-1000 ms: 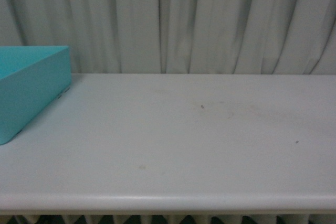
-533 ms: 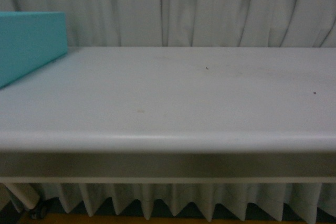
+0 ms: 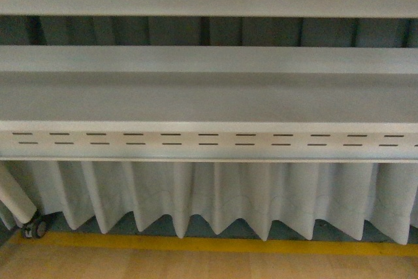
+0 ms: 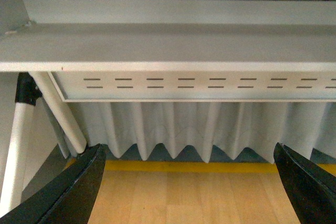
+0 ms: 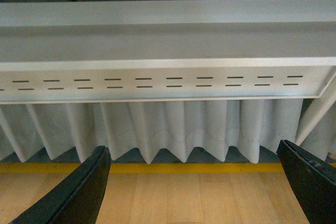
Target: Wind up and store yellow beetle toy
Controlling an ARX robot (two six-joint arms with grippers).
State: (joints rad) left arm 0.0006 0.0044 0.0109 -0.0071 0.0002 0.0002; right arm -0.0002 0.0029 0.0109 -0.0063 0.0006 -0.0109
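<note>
The yellow beetle toy is out of view in every frame. In the left wrist view my left gripper (image 4: 191, 187) is open, its two black fingers (image 4: 73, 192) spread wide with only wooden floor between them. My right gripper (image 5: 194, 187) is open too, black fingers (image 5: 79, 195) far apart over the floor. Both sit below the table's underside, facing the white skirt. Neither gripper shows in the front view.
The white table frame (image 3: 209, 138) with slotted rail spans the front view, seen from below tabletop height. A pleated white curtain (image 3: 196, 194) hangs under it. A yellow floor stripe (image 3: 209, 245) borders wooden floor. A table leg with a castor (image 3: 29, 227) stands at the left.
The front view has dropped from the tabletop to below its edge. The teal box and the table surface, seen before, have left the view; the frame, skirt and floor now show.
</note>
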